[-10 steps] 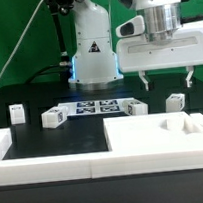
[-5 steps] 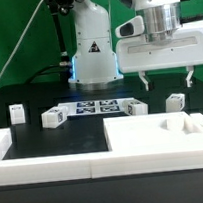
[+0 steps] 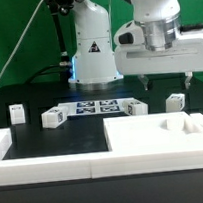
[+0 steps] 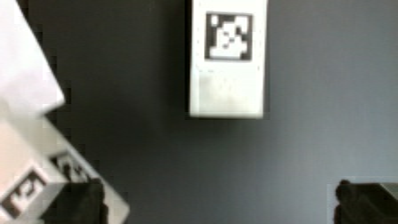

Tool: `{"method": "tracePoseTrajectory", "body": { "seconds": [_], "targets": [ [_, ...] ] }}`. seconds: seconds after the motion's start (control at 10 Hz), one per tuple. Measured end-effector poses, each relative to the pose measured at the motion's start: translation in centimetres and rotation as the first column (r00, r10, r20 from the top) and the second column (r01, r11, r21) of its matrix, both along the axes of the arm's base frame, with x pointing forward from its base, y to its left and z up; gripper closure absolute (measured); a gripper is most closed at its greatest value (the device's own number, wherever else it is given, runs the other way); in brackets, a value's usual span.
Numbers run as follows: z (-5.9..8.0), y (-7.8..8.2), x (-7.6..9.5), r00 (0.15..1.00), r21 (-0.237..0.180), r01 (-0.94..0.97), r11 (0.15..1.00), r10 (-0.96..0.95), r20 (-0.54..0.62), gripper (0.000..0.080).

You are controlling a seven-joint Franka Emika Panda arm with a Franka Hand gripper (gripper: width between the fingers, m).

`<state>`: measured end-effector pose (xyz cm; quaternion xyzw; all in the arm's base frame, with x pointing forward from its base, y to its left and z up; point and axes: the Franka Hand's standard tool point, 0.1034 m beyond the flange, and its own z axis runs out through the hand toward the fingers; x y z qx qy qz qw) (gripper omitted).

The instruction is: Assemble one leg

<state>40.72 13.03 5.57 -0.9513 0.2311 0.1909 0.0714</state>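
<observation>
No word, brand or number can be read anywhere. Most signs are coded patterns. A black-and-white square tag (image 4: pixel 228 34) stands on the face of the leg (image 4: pixel 228 90) in the wrist view. Similar tags sit in two rows on the marker board (image 3: pixel 94 107) lying on the tabletop (image 3: pixel 53 139). A dark triangular sign (image 3: pixel 93 51), too small to read, marks the arm's white base (image 3: pixel 94 70).

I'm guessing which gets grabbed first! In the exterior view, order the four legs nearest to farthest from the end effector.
1. Exterior view's rightmost leg, below the end effector.
2. Second leg, right of the marker board.
3. Third leg, left of it.
4. Leftmost leg.
</observation>
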Motion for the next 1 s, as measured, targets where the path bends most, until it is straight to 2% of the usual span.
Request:
{"method": "tracePoseTrajectory", "body": {
  "seconds": [0.3, 0.4, 0.5, 0.6, 0.7, 0.8, 1.0],
  "targets": [
    [-0.2, -0.6, -0.1, 0.978, 0.099, -0.022, 0.995, 0.042, -0.204, 0.0151],
    [-0.7, -0.4, -0.1, 0.975, 0.123, -0.048, 0.991, 0.073, -0.209, 0.0151],
    [-0.9, 0.0, -1.0, 0.957, 0.161, -0.064, 0.985, 0.107, -0.269, 0.0151],
    [-1.3, 0.4, -1.4, 0.931, 0.21, -0.062, 0.976, 0.133, -0.339, 0.0151],
    [-1.5, 0.7, -1.5, 0.906, 0.242, -0.051, 0.969, 0.147, -0.397, 0.0151],
    [-2.0, 0.9, -1.6, 0.893, 0.254, -0.047, 0.966, 0.155, -0.422, 0.0151],
    [-2.6, 1.6, -2.0, 0.89, 0.241, -0.05, 0.969, 0.153, -0.43, 0.0151]
  ]
}}
